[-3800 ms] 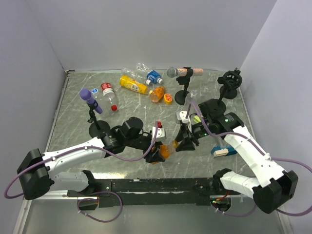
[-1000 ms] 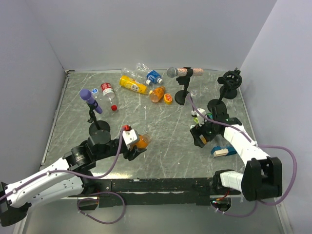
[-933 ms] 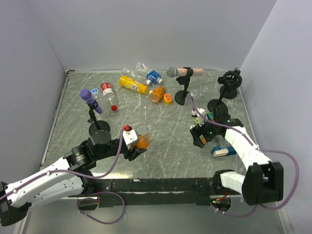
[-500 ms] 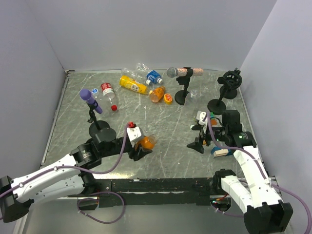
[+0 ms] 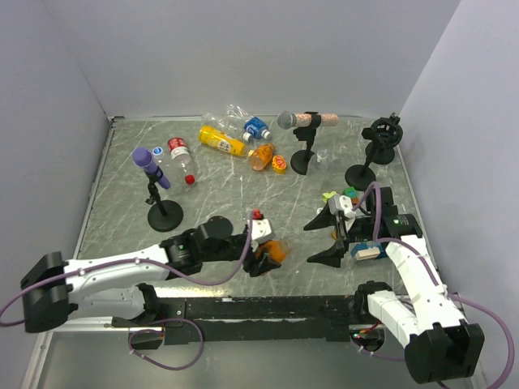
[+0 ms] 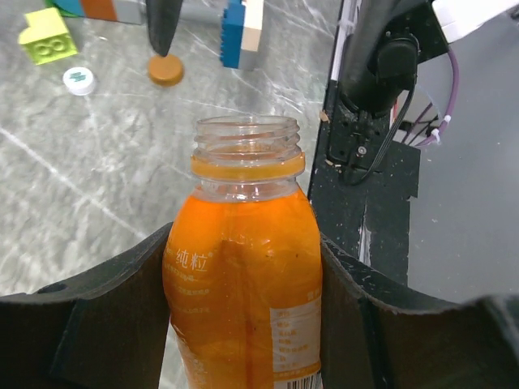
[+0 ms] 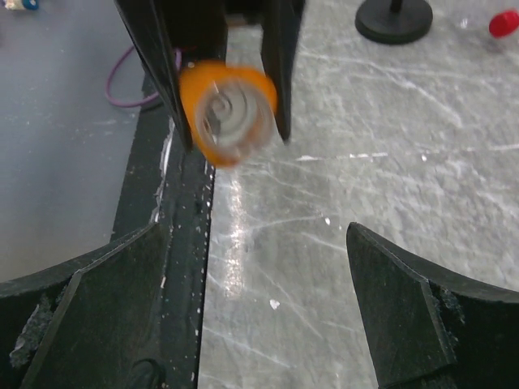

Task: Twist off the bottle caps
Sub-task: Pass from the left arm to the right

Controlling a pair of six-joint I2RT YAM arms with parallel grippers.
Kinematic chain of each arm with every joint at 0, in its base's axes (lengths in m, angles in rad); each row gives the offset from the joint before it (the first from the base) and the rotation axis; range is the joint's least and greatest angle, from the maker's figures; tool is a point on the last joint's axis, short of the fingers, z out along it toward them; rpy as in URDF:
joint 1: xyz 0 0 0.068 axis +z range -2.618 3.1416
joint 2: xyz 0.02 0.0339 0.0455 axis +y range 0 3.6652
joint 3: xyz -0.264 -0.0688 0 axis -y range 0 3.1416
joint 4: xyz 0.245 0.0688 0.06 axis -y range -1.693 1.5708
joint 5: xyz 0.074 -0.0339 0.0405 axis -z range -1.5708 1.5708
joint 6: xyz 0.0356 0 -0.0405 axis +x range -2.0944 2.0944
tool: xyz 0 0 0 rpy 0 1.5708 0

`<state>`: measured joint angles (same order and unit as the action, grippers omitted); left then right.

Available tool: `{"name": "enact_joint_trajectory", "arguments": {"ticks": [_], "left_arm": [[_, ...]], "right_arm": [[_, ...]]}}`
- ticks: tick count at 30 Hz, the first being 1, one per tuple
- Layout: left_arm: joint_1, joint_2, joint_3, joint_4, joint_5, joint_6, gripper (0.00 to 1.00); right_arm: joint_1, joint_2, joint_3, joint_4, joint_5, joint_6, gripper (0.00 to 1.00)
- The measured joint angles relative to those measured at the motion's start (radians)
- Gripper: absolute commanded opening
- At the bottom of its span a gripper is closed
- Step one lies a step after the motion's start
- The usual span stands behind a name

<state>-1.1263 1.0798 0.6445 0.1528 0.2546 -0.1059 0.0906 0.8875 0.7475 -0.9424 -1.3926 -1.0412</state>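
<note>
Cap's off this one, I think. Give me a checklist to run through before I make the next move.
1. Cap off the orange bottle: ok, its neck is open.
2. Grip of the left gripper: ok, one finger on each side of the bottle.
3. Is the right gripper free: ok, jaws wide apart and empty.
4. Bottle upright for set-down: not ok, it is tilted with its mouth facing the right gripper.
5. Loose orange-brown cap out of the way: ok, it lies flat on the table.
6. Caps on the bottles at the far edge: seen on some, such as the red one on the cola bottle.
</note>
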Motion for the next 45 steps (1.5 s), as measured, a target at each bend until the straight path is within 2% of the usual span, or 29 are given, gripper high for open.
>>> {"name": "enact_joint_trajectory", "arguments": {"ticks": [6,15,30,45], "left_arm": [[-0.024,0.118,0.062,0.036,-0.008,0.007,0.25],[-0.038,0.156,0.076,0.090,-0.008,0.006,0.25],[-0.043,0.210,0.099,0.101,-0.009,0.004,0.25],[-0.043,0.239,0.113,0.112,-0.012,0.006,0.25]], "right_arm": [[0.001,-0.007,-0.015,0.006,-0.043,0.000,0.99],[0.060,0.014,-0.029,0.043,-0.052,0.036,0.98],[0.090,0.048,-0.031,0.060,-0.056,0.066,0.87],[0.110,0.074,-0.031,0.068,-0.057,0.084,0.71]]}}
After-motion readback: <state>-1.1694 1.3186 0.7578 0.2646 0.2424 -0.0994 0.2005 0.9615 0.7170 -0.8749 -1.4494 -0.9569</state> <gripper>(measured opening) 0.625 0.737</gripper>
